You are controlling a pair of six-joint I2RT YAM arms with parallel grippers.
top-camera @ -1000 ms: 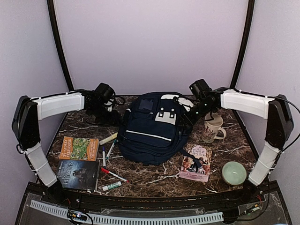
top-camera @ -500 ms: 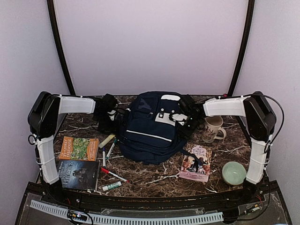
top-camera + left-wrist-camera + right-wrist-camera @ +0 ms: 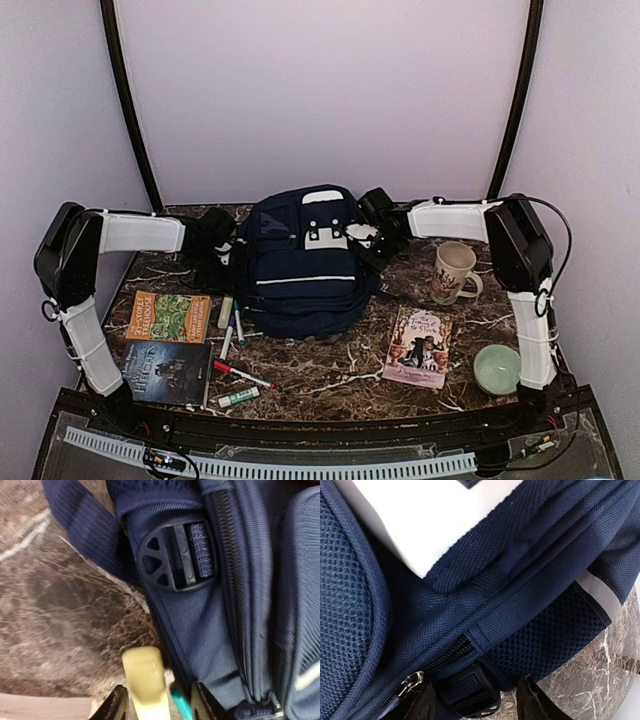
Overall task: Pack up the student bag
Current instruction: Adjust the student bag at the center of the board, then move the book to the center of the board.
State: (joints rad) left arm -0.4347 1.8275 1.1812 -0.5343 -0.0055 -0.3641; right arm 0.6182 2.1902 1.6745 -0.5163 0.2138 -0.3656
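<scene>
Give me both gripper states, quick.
Left gripper: open, jaws apart beside the student bag, holding nothing.
Right gripper: open, jaws apart either side of a buckle, no grip visible.

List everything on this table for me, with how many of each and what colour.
student bag: one, navy blue with white patches, middle back of the table
orange-green book: one, front left
dark book: one, front left, nearer than the orange-green one
pink book: one, front right
pens and markers: about five, mixed colours, between the bag and the left books
mug: one, cream with a print, right of the bag
bowl: one, pale green, front right corner
table: one, dark marble, white veins
left gripper: one, black, fingers apart, at the bag's left side
right gripper: one, black, fingers apart, at the bag's right side
</scene>
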